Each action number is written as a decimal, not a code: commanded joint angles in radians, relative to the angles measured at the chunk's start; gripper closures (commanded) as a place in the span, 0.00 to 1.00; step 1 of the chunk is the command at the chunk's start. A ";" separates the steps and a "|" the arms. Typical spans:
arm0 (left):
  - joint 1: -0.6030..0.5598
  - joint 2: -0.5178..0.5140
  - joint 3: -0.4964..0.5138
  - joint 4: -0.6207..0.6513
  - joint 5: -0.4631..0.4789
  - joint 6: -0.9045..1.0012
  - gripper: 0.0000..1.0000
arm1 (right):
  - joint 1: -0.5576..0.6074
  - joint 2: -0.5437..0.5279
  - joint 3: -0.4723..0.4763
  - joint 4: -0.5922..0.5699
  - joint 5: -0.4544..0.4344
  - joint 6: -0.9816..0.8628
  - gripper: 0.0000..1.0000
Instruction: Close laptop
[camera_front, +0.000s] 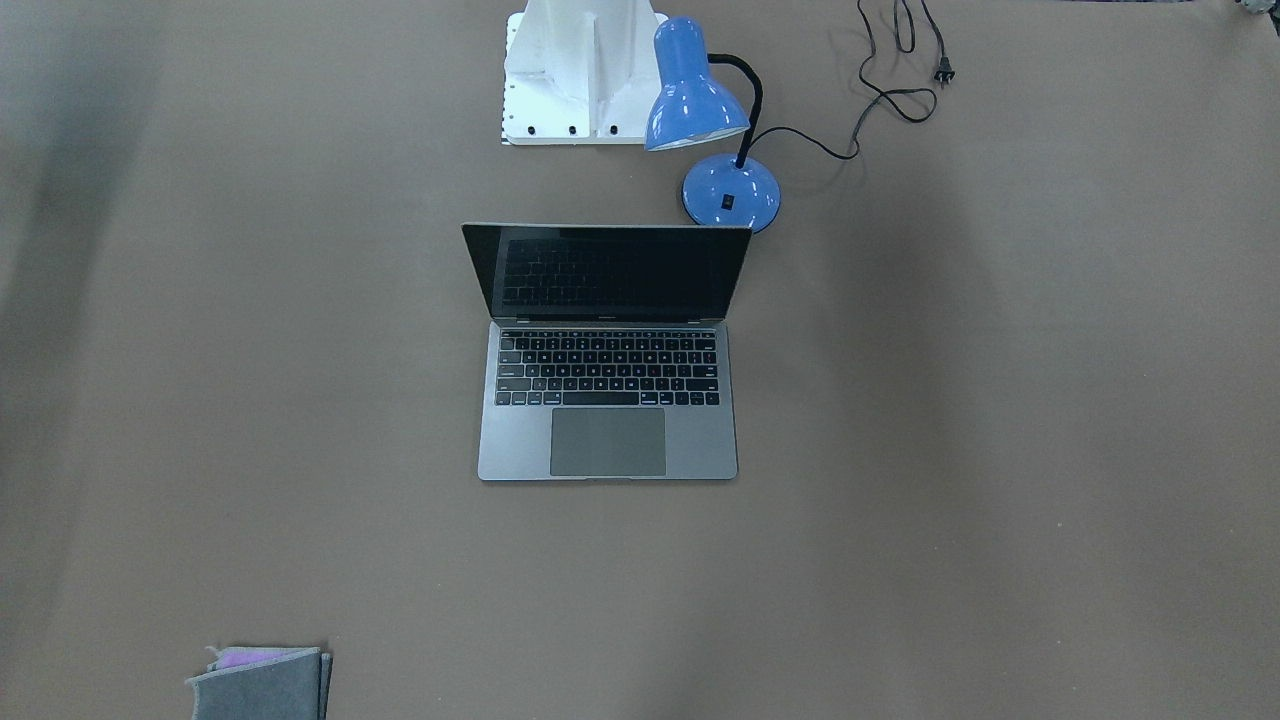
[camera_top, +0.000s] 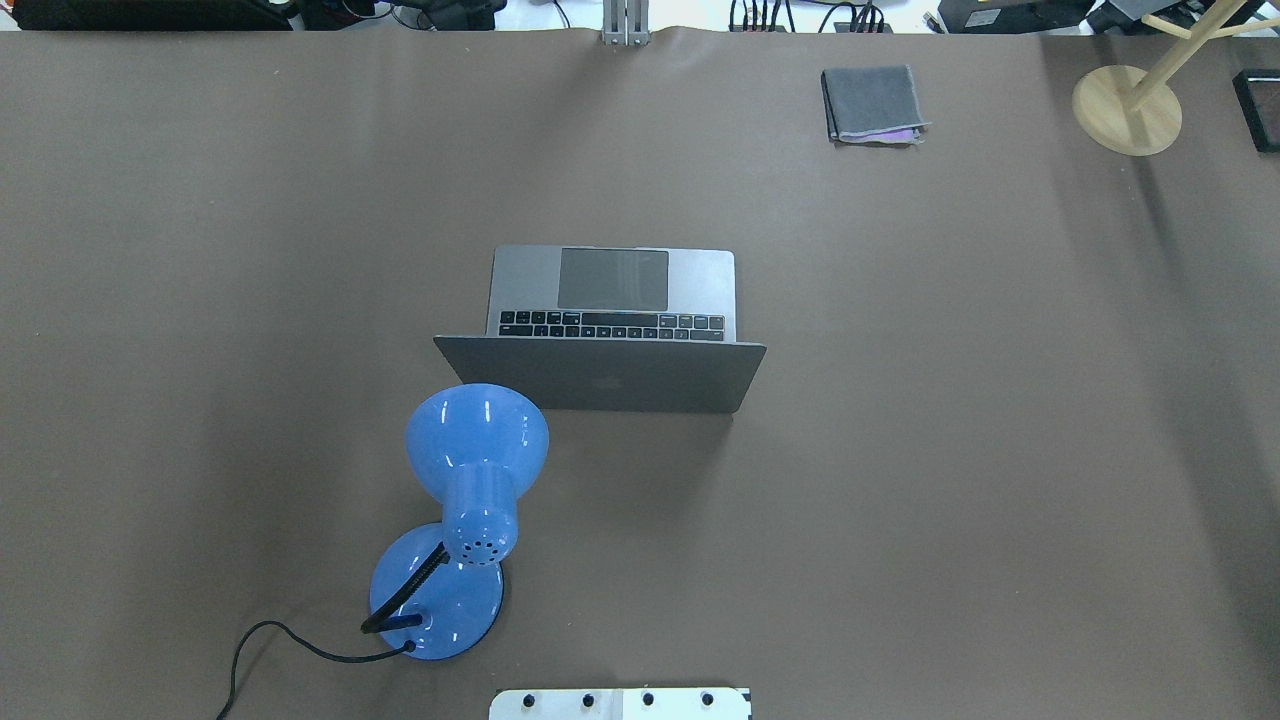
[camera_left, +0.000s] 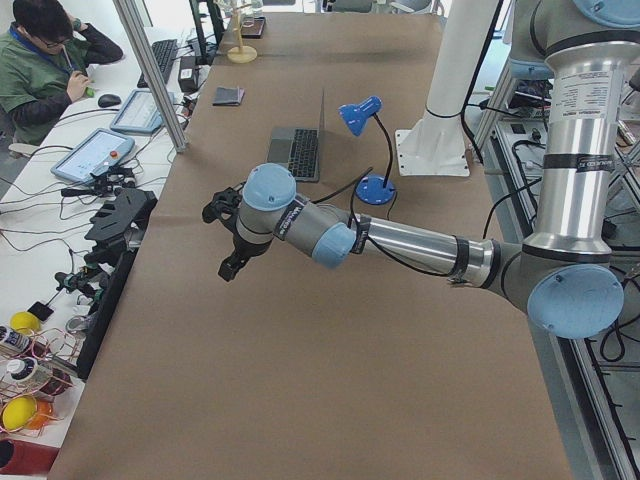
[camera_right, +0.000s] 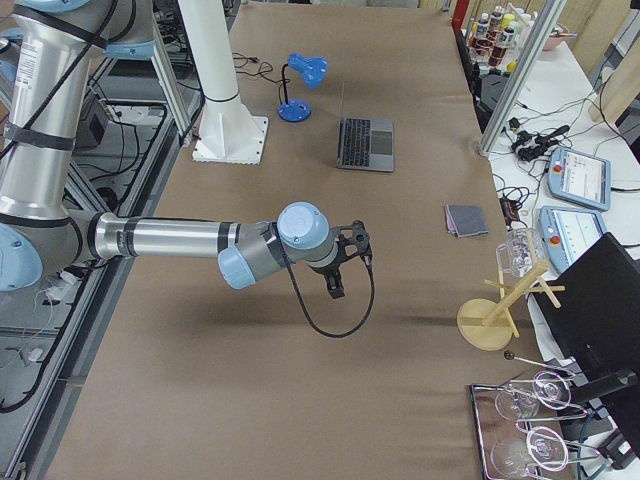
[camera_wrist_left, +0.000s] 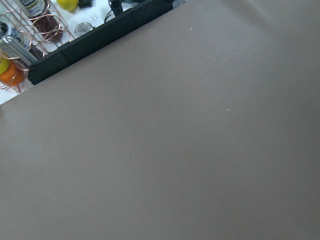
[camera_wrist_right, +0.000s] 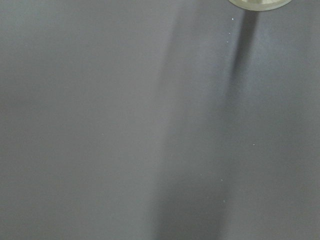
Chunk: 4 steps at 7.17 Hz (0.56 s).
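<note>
The grey laptop (camera_front: 607, 440) stands open in the middle of the brown table, its black screen upright and facing away from the robot. Its lid with the dark logo (camera_top: 600, 380) faces the robot in the overhead view. It also shows far off in the left side view (camera_left: 297, 152) and the right side view (camera_right: 366, 142). My left gripper (camera_left: 232, 255) hangs above bare table, far from the laptop. My right gripper (camera_right: 335, 285) hangs above bare table at the other end. Both show only in the side views, so I cannot tell whether they are open or shut.
A blue desk lamp (camera_top: 476, 440) stands just behind the laptop's lid on the robot's left, its cord trailing back. A folded grey cloth (camera_top: 872, 103) lies at the far side. A wooden stand (camera_top: 1127, 110) is at the far right. The white robot base (camera_front: 580, 70) is behind the lamp.
</note>
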 joint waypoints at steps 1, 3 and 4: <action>0.051 -0.002 -0.006 -0.138 -0.129 -0.217 0.03 | -0.040 0.002 0.028 0.051 0.016 0.134 0.11; 0.150 -0.002 -0.003 -0.295 -0.114 -0.501 0.02 | -0.184 0.008 0.106 0.147 -0.031 0.429 0.11; 0.198 -0.014 -0.007 -0.295 -0.114 -0.559 0.02 | -0.272 0.008 0.153 0.172 -0.100 0.570 0.11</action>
